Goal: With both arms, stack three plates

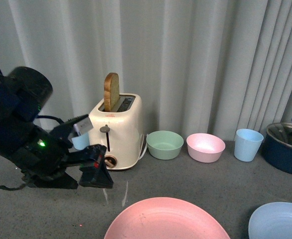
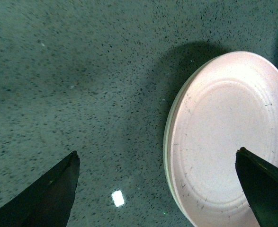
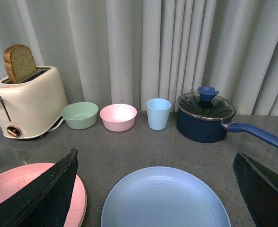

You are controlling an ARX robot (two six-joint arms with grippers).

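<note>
**Q:** Three plates, where did each one lie?

**A:** The pink plate [image 1: 166,219] lay on top of the cream plate [image 2: 166,144]. In the left wrist view only a thin cream rim showed under it. The blue plate [image 1: 280,221] lay flat on the table [image 1: 185,174] on the robot's right of this pair. It was near them, with a narrow gap between, so not touching.

**Q:** How was the left gripper?

**A:** The left gripper [image 2: 156,152] hung over the table with its jaws wide apart and nothing held. One jaw tip was over the bare table and the other was over the pink plate. Whether that one touched the plate, I could not tell. In the front view the arm was at the left, near the toaster [image 1: 121,129].

**Q:** And the right gripper?

**A:** The right gripper [image 3: 154,153] was spread as well and held nothing. In its wrist view the blue plate showed between the two jaws, lower than them.

**Q:** What stood at the back?

**A:** The toaster had a slice of bread [image 1: 111,92] upright in its slot. To its right came a green bowl [image 1: 164,144], a pink bowl [image 1: 205,147], a cup [image 1: 248,144] and a dark blue pot [image 1: 285,149] with a lid. All of them stood in a row before the curtain [image 1: 195,59].
</note>
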